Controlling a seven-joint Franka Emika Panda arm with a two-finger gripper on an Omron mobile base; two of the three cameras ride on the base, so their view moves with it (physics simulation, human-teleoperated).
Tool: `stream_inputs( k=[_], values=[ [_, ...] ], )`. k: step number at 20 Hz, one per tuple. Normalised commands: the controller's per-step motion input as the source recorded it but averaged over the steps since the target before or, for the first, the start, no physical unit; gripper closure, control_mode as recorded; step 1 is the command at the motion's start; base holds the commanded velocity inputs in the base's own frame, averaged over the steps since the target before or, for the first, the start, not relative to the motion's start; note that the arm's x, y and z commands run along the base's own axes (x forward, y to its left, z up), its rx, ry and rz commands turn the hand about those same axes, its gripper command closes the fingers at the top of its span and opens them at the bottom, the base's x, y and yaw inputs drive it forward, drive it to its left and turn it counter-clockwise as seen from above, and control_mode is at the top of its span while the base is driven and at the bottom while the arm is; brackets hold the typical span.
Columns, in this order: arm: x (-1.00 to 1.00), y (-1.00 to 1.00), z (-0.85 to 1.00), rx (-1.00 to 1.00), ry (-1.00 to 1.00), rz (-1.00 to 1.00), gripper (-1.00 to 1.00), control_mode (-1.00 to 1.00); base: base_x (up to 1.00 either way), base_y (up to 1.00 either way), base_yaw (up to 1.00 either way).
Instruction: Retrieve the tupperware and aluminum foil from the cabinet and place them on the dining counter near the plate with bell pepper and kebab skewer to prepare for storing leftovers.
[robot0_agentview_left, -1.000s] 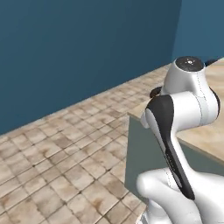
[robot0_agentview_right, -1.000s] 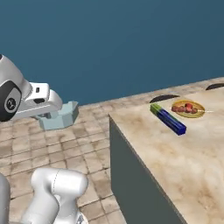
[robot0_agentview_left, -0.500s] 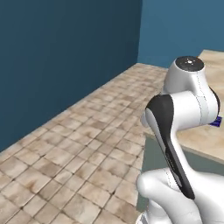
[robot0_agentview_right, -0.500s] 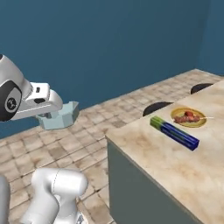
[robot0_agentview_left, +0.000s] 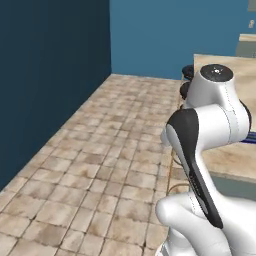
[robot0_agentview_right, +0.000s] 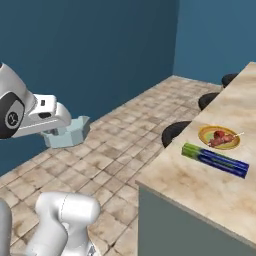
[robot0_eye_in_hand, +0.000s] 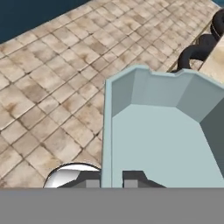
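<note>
Right base view shows the gripper (robot0_agentview_right: 64, 131) at the end of the white arm, at about 9 o'clock of the picture, closed tight on the near wall of the tupperware (robot0_agentview_right: 67, 134). This pale blue-grey tub hangs in the air above the tiled floor (robot0_agentview_right: 120, 150), well apart from the dining counter (robot0_agentview_right: 200, 192).

On this beige counter, at about 3 o'clock, lies the aluminum foil (robot0_agentview_right: 215, 160), a long dark-blue carton with its lime-green end toward 9 o'clock. Just beside it, at its 12 o'clock side, stands the plate (robot0_agentview_right: 219, 137) with reddish food pieces and a thin skewer. I cannot tell if carton and plate touch. Three dark round stools (robot0_agentview_right: 175, 134) stand along the counter edge, from the middle toward 1 o'clock.

Hand view looks into the open tub (robot0_eye_in_hand: 162, 131) from very close; one finger (robot0_eye_in_hand: 133, 178) sits inside the wall and the other outside it, at 6 o'clock. Behind the tub, at 1 o'clock, two stools and a corner of the counter are visible.

Left base view shows the counter (robot0_agentview_left: 235, 155) at 3 o'clock, behind the arm.
</note>
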Motion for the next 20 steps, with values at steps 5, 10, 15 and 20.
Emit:
stream_inputs(
  k=[5, 10, 15, 20],
  values=[
    [0.00, 0.00, 0.00, 0.00, 0.00, 0.00, 1.00, 1.00, 0.87, 0.90, -0.56],
    [0.00, 0.00, 0.00, 0.00, 0.00, 0.00, 1.00, 1.00, 0.79, 0.79, -0.62],
    [0.00, 0.00, 0.00, 0.00, 0.00, 0.00, 1.00, 1.00, 0.77, 0.64, -0.63],
    [0.00, 0.00, 0.00, 0.00, 0.00, 0.00, 1.00, 1.00, 0.71, 0.51, -0.65]
  ],
)
